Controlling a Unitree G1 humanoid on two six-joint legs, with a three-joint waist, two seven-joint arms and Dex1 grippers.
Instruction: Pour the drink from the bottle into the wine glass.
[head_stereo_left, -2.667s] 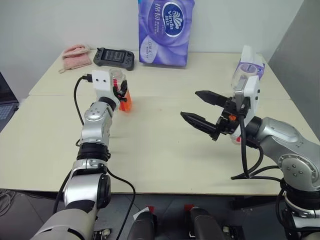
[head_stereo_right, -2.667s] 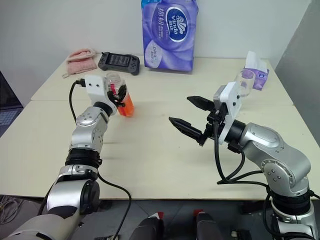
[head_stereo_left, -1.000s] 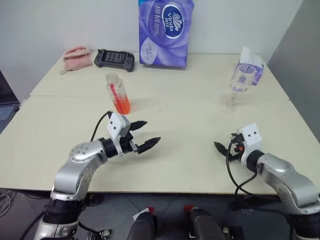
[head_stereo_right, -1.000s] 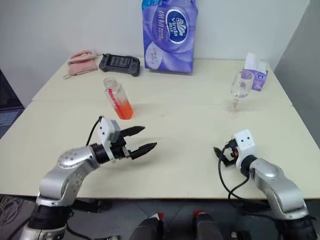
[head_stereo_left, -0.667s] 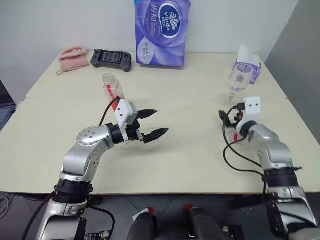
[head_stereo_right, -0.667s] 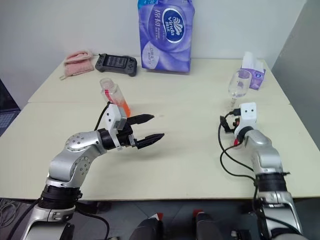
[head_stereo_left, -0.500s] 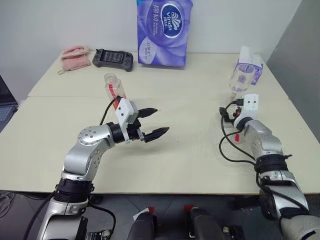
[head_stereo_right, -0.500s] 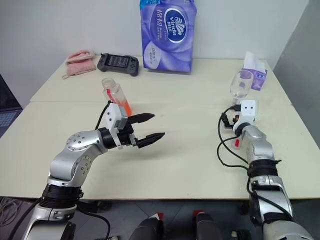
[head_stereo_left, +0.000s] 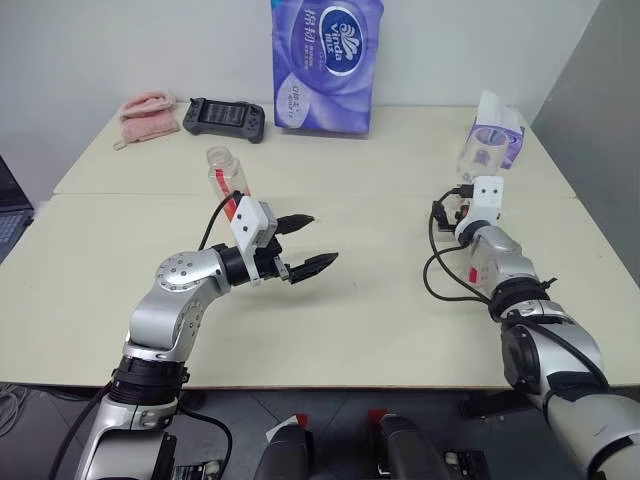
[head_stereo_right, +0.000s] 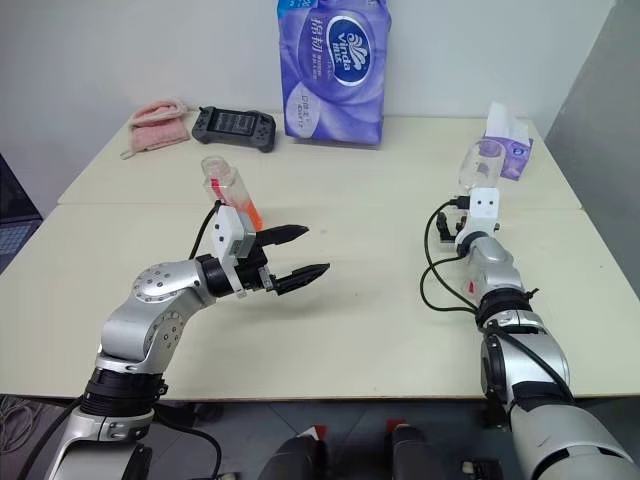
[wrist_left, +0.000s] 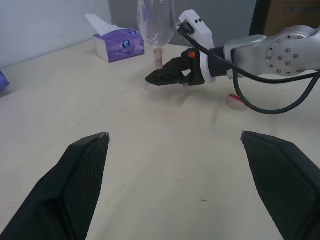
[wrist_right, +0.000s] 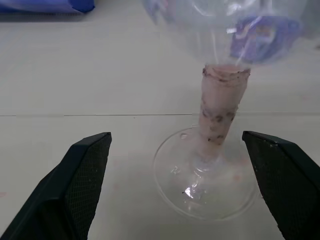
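Bench boards, pale and cream-coloured, are carrying everything, with a big purple pack of tissue rolls standing at the far edge. Reaching in from the near left, the left gripper is hovering above the middle of the bench with its jaws spread wide and holding nothing. On the far right, the right gripper is lying low and level, its jaws also standing wide open and empty, with the stem of the wine glass directly ahead in the gap between the two fingers; no finger is touching the glass. That glass is standing upright on its round foot near the right edge, just in front of a small purple tissue box. The bottle is standing upright on the left half of the bench, just behind the left gripper's wrist, its drink showing orange-red in the lower part. A black game controller is lying at the far left, and a pink cloth is lying just beside it.
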